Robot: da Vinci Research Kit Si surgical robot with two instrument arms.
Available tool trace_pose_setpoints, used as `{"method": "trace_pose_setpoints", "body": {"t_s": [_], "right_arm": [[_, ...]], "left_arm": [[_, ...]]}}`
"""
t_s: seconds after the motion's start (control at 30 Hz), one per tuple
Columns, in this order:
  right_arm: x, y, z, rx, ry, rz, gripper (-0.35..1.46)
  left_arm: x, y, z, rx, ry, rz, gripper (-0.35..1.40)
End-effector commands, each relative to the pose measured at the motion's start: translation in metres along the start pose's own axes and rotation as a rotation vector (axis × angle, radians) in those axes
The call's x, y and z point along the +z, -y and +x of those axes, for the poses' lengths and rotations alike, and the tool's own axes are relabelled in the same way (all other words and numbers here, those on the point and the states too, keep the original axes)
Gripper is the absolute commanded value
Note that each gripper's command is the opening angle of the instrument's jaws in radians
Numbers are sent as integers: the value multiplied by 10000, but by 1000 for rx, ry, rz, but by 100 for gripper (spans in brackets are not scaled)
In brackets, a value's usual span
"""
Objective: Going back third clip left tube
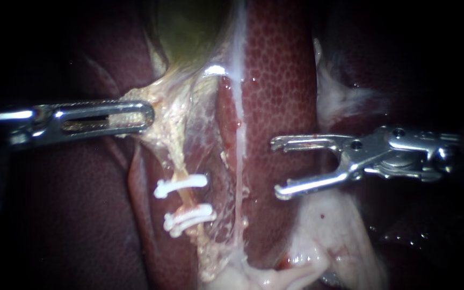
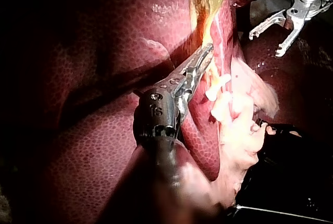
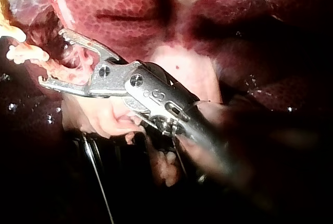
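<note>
Clips on the left tube, our right instrument clear.
Its pincer gapes empty over the liver; our left instrument has its pincer clamped on tissue; we judge the retreat nearly done.

Dark red, honeycomb-mottled liver; white clips; yellow-green gallbladder.

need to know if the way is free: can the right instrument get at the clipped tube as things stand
Probably yes: the right instrument, jaws open and empty, faces the tube, with only bare liver between them. The left instrument grips tissue above the white clips, clear of that path.
</note>
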Motion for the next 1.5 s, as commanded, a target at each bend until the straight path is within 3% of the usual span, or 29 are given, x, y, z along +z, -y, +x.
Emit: {"method": "trace_pose_setpoints", "body": {"t_s": [0.03,0.43,0.83,1.17,1.5], "right_arm": [[-1,0,1,-2,0,1,60],[-5,3,5,-6,-3,0,60],[-8,4,4,-6,-2,0,60],[-8,6,4,-6,-2,1,60],[-8,7,5,-6,-2,1,60]], "left_arm": [[1,0,0,0,0,0,-35],[4,-3,3,1,1,-1,-35],[37,-12,18,10,4,-18,-35],[76,-11,30,16,-22,-11,-35],[85,-7,30,16,-22,-9,-35]]}}
